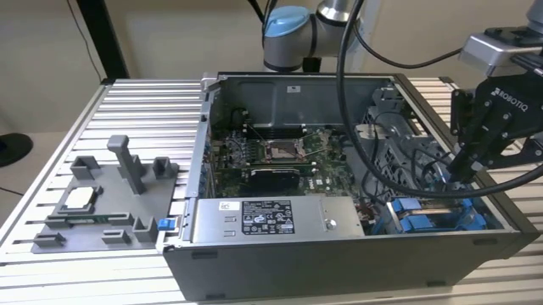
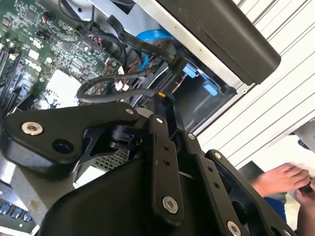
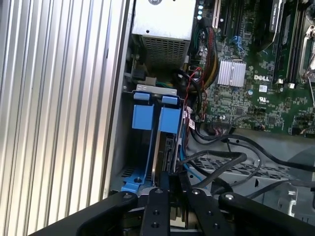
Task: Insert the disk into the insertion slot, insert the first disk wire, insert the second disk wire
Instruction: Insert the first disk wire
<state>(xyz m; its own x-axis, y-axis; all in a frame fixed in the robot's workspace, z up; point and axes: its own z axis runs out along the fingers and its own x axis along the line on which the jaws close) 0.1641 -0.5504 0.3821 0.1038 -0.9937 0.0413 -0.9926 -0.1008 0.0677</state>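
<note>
A ribbed metal desk (image 1: pixel 144 101) carries an open computer case (image 1: pixel 339 267). At the case's four o'clock corner in the exterior view, the gripper (image 1: pixel 465 173) reaches down over the insertion slot (image 1: pixel 424 219). The disk (image 3: pixel 166 145) sits there in its blue carrier. The jaws stand narrow, pinching the end of a black wire (image 3: pixel 216 164).

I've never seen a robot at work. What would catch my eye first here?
The open computer case sits in the middle of the exterior view, green motherboard bared. At that view's right the black gripper reaches down into it, by the insertion slot's bright blue tabs. In the second wrist view a person's hand shows beyond the case.
</note>
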